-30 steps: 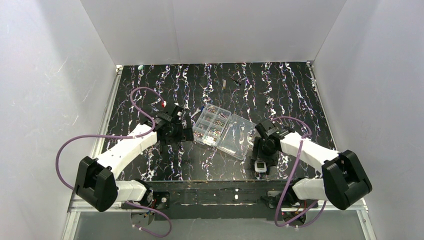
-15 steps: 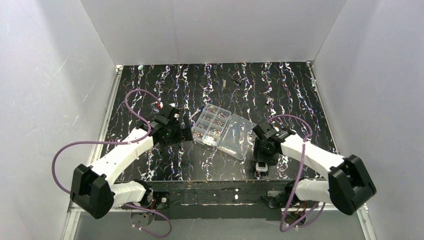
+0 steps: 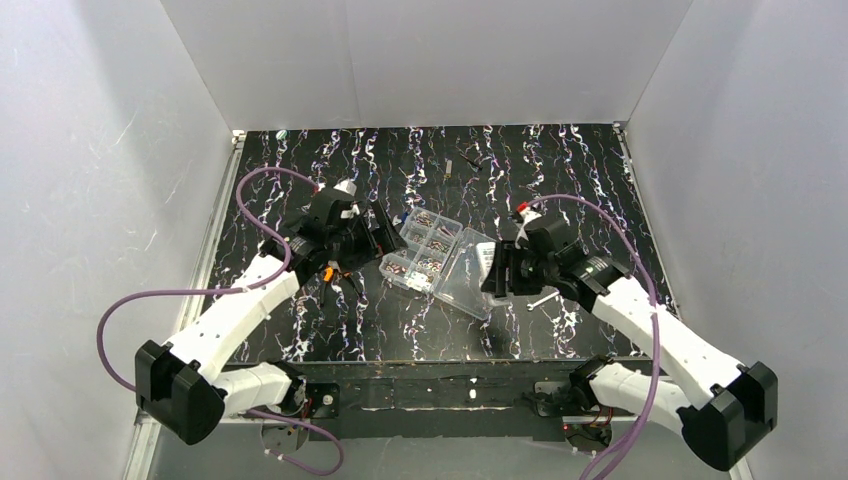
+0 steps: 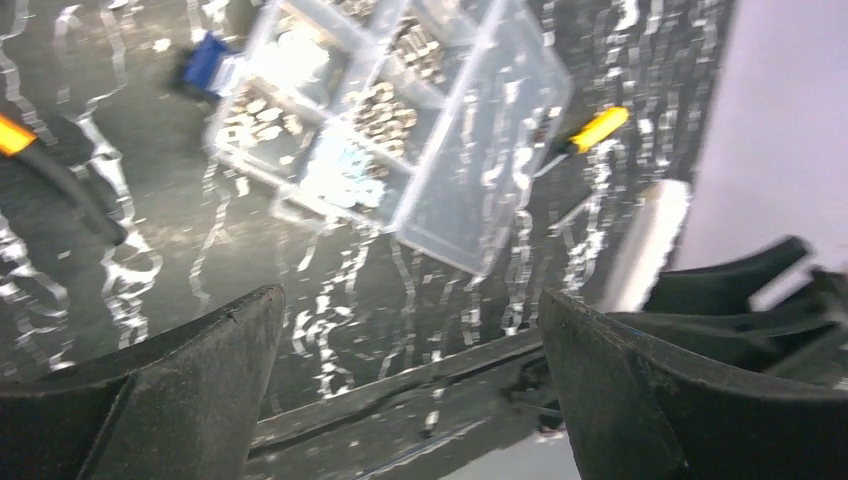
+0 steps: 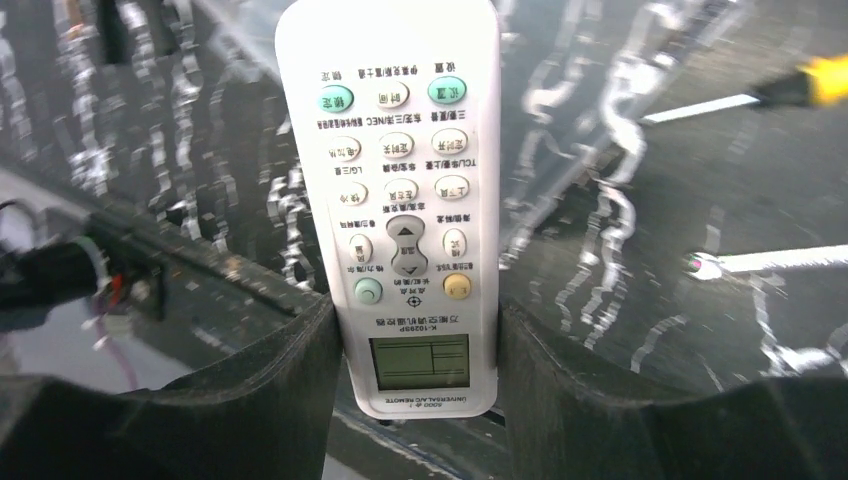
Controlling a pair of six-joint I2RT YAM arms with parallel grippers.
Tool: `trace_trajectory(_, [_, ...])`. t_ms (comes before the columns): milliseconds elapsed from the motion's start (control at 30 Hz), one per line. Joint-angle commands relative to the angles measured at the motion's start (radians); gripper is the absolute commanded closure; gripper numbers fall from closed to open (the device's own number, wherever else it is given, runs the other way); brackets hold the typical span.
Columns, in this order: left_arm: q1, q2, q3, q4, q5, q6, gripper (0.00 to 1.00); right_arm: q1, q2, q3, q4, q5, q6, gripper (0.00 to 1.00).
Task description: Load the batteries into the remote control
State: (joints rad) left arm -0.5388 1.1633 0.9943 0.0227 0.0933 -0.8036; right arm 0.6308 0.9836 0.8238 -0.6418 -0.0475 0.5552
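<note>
You are at the start of this job. The remote control (image 5: 395, 180) is off the table and in your right gripper (image 5: 415, 308), but nothing has been loaded. The button face and the small display are turned to the right wrist camera, so the back, where I would expect the battery cover, is hidden. You cannot tell from here whether that cover is on or off. I cannot pick out any batteries in these views, and neither gripper carries one. As I judge it, finding the batteries, exposing the compartment and seating the cells are all left to do.

Your right arm reaches forward and inward from the near right corner. Its wrist is raised over the table's right half, just beside the open lid of the clear organiser box (image 3: 468, 272). The fingers are closed narrow on the two long sides of the remote at its display end. The rest of the bar sticks out past the fingertips.

Your left arm stretches from the near left corner to a spot left of the table's middle, with the wrist turned toward the box. The left gripper (image 4: 410, 300) hangs above the surface with its fingers spread wide and nothing between them.

A yellow-handled screwdriver (image 5: 822, 80) lies on the table on the box's right side. An orange-and-black tool (image 3: 328, 271) lies on the table under your left wrist.
</note>
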Motion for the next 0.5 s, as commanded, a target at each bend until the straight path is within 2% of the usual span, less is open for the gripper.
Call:
trace_trajectory(0, [-0.003, 0.026, 0.050, 0.078, 0.096, -0.130, 0.00, 0.015, 0.082, 0.069, 0.168, -0.290, -0.067, 0.99])
trace_trajectory(167, [-0.005, 0.070, 0.054, 0.189, 0.138, -0.242, 0.00, 0.064, 0.221, 0.171, 0.173, -0.387, -0.106, 0.99])
trace_trajectory(467, [-0.026, 0.124, 0.077, 0.192, 0.176, -0.267, 0.01, 0.101, 0.299, 0.234, 0.261, -0.449, -0.083, 0.99])
